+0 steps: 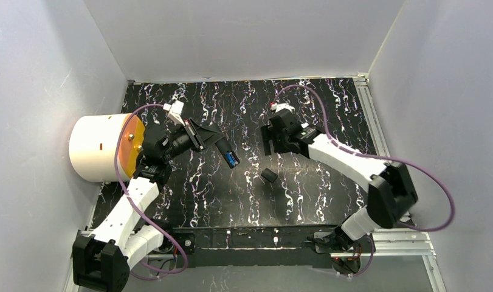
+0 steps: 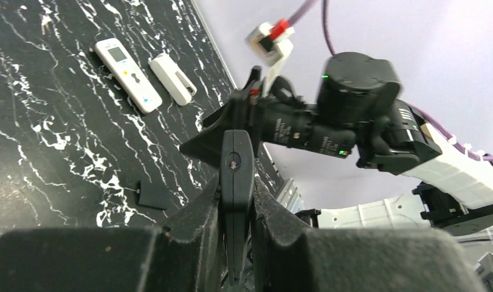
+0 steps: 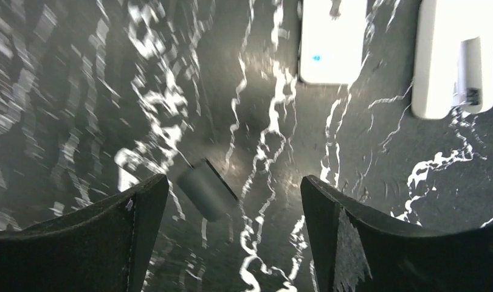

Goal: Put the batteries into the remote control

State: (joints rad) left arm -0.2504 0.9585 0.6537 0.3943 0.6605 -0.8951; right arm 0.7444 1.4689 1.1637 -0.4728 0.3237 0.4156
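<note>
Holding the remote control [image 1: 221, 147] off the counter [image 1: 231, 201]: left pincer [image 2: 236, 188] clamped on it.
Its tip carries a blue battery [image 1: 232, 159] and points out toward the right pincer [image 3: 233, 182], spread wide, empty, near.

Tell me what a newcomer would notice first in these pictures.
The left gripper is shut on a slim black remote control over the black marbled table. A big white drum with an orange face sits at the table's left edge. The right gripper hangs open nearby.
</note>
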